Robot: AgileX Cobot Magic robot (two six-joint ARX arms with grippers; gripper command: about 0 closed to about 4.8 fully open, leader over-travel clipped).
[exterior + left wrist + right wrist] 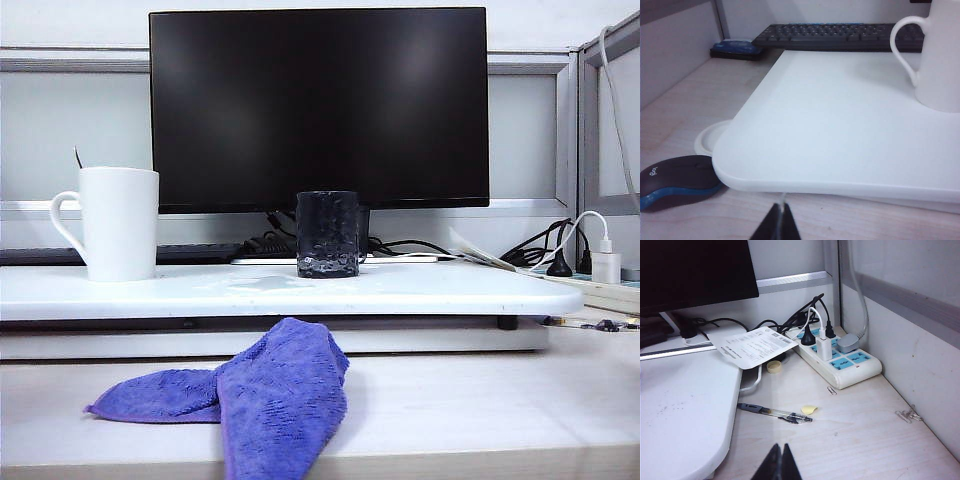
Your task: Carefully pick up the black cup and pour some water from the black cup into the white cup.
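The black cup [328, 234], dark and faceted, stands upright near the middle of the white raised board [400, 292], in front of the monitor. The white cup [117, 222] stands upright at the board's left end, handle pointing left; the left wrist view shows its handle and side [938, 60]. Neither arm appears in the exterior view. My left gripper [780, 206] is shut on something small and thin, low over the wooden desk just short of the board's near corner. My right gripper [780, 446] is shut and empty over the desk beside the board's right edge. The black cup is outside both wrist views.
A purple cloth [262, 395] lies on the desk in front of the board. A mouse [675, 180], a white lid [710, 137] and a keyboard [840, 36] are on the left. A pen [774, 413], power strip [840, 357], cables and a paper sheet [756, 346] are on the right.
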